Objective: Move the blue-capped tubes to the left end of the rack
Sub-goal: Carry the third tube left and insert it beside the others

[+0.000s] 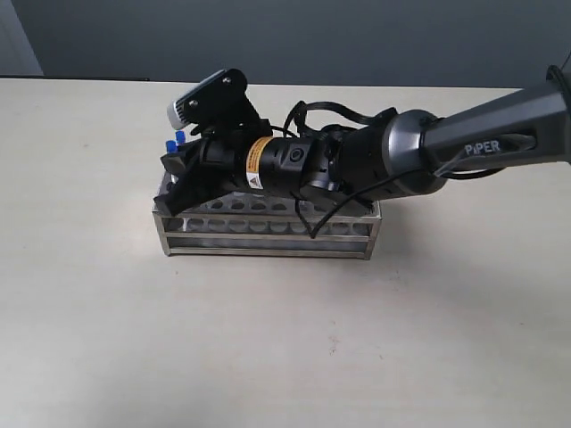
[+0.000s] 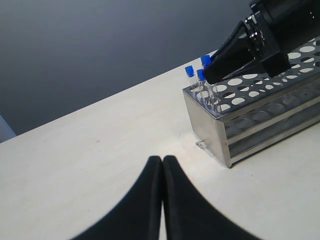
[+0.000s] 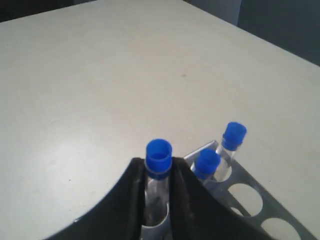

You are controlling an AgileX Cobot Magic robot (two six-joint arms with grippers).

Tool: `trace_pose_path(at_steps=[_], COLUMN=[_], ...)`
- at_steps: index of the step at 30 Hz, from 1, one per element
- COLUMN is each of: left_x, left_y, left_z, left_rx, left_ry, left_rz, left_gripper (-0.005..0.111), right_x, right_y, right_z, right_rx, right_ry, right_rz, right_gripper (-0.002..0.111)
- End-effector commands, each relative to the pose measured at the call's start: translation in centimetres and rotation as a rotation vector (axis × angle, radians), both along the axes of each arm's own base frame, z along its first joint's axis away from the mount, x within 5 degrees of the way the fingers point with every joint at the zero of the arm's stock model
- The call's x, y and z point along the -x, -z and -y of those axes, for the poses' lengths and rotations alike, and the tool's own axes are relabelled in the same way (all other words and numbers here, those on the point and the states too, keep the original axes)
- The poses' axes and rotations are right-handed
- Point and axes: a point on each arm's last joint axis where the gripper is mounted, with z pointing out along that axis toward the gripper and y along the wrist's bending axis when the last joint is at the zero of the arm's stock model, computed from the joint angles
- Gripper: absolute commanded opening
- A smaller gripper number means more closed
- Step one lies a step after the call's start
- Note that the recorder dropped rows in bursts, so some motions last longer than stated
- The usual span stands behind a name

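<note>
On the beige counter [image 1: 285,357], two blue-capped tubes [image 3: 234,134] are seated at the left end of the rack [image 1: 268,237], and a third tube [image 3: 159,152] is clamped in the right end effector [image 3: 158,172] just beside them.

1. The brand lettering [image 1: 487,145] "PiPER" is read in light characters on the dark forearm link of the right arm [image 1: 535,111], as recorded in the exterior view.
2. A yellow-orange label [image 1: 259,163] is noted around the same arm's wrist section; a small dark symbol is borne on it, and its print is too small to be read.
</note>
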Motion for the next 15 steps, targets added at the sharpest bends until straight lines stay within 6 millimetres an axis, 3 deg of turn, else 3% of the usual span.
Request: trace_pose_path(at_steps=[1,10,12,15], left_x=[0.03,0.02,0.02,0.02], left_y=[-0.02,-0.01,-0.01,-0.01], left_z=[0.05,0.00,0.00,0.00], left_rx=[0.009,-0.008,-0.008,-0.008], left_ry=[0.007,0.005,0.005,0.005], left_rz=[0.003,0.008,0.008,0.008], left_gripper=[0.000,0.000,0.000,0.000], right_x=[0.17,0.14,0.14,0.19], right_y=[1.00,1.37,1.39,1.42], right_z=[-0.29,-0.20,-0.19,-0.22], right_rx=[0.028,0.019,0.020,0.024], right_ry=[-0.001,0.031,0.033,0.033], right_rz=[-0.025,-0.082,-0.084,-0.086], right_gripper=[-0.001,0.000,0.008,0.030])
